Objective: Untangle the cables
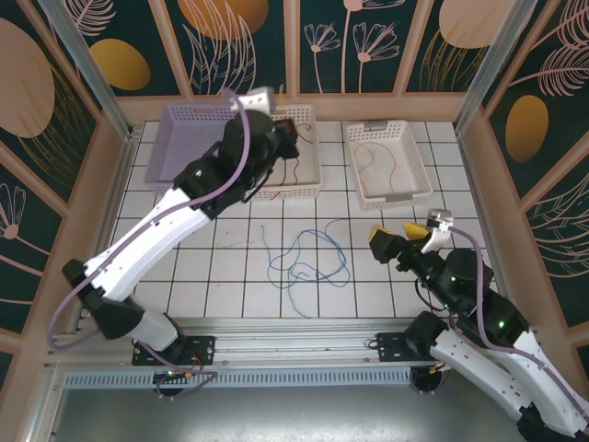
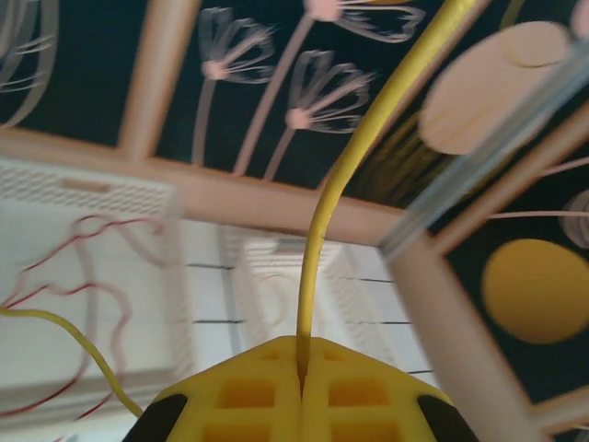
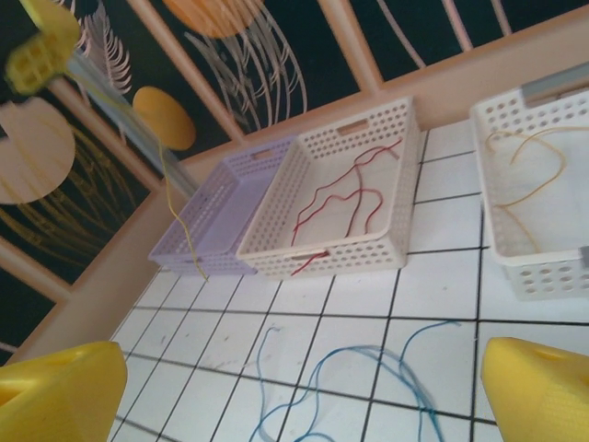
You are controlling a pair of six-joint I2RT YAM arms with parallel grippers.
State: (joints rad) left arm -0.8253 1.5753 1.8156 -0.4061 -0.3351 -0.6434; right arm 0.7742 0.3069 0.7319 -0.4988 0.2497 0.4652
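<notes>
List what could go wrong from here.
The yellow cable sits pinched at the tip of the shut left claw and may slip free.
Its loose tail hangs near the lilac basket and the red cable, so it could land wrongly.
The blue cables look looped together; pulling may tighten them.

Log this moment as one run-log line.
left gripper: shut on yellow cable, held high | right gripper: open, over table | blue cables: looped together on table | red cable: in middle basket
</notes>
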